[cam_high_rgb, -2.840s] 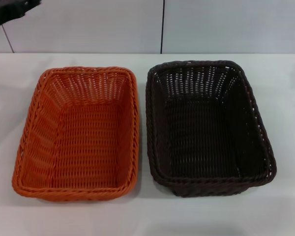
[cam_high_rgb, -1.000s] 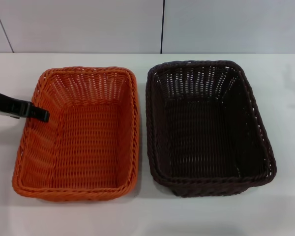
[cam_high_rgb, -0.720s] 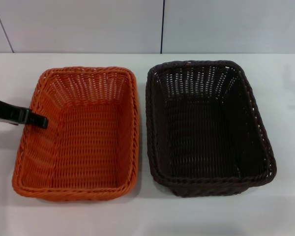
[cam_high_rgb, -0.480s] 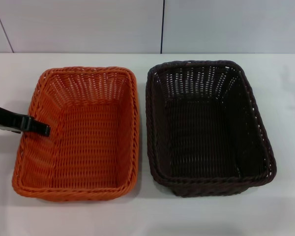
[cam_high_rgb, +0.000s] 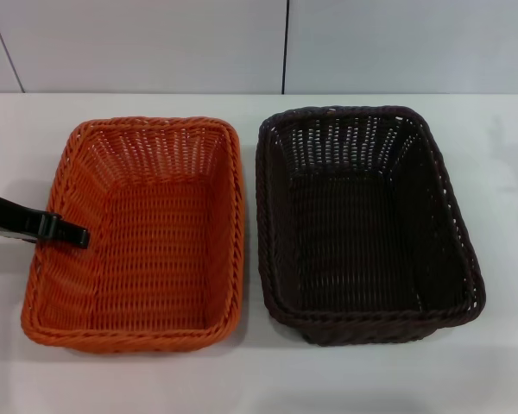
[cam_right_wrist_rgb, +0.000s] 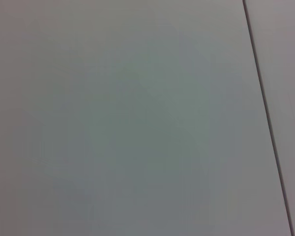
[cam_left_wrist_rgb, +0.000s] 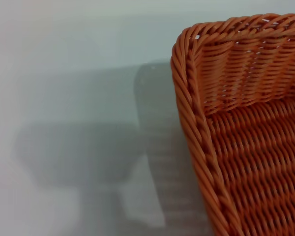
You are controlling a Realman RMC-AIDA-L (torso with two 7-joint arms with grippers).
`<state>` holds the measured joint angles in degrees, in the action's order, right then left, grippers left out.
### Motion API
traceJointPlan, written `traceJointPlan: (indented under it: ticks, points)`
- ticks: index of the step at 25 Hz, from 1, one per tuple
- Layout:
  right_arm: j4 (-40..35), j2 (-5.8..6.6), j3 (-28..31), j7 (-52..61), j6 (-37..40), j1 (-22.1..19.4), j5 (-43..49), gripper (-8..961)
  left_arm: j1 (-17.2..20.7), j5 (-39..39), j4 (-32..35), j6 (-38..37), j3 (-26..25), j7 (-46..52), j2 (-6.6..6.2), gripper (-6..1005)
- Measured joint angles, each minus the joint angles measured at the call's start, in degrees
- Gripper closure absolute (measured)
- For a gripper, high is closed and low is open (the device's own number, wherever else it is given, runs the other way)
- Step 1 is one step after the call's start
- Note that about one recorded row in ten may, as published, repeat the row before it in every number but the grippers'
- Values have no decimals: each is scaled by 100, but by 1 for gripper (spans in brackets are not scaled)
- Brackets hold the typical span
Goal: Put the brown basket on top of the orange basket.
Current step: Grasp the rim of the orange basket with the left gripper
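Head view shows two baskets side by side on a white table (cam_high_rgb: 250, 379): one orange basket (cam_high_rgb: 138, 233) on the left, one brown basket (cam_high_rgb: 363, 224) on the right, just apart. The left gripper (cam_high_rgb: 65, 231) reaches over the orange basket's left rim; whether it is open cannot be told. Nothing is held visibly.

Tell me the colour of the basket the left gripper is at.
Bright orange; the left gripper sits at the orange basket rim, clearest in the head view.
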<state>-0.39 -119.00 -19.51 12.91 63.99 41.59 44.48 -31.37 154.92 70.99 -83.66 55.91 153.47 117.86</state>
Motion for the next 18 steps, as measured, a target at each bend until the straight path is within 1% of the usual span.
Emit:
traceJointPlan:
  ticks: [13,18]
  points:
    - [52,0,0,-2,-28,38,0,404,107,21,9,110,62,-173,0,291]
    - [57,-6,-8,-2,-42,43,0,403,125,15,69,77,61,-184,-3,495]
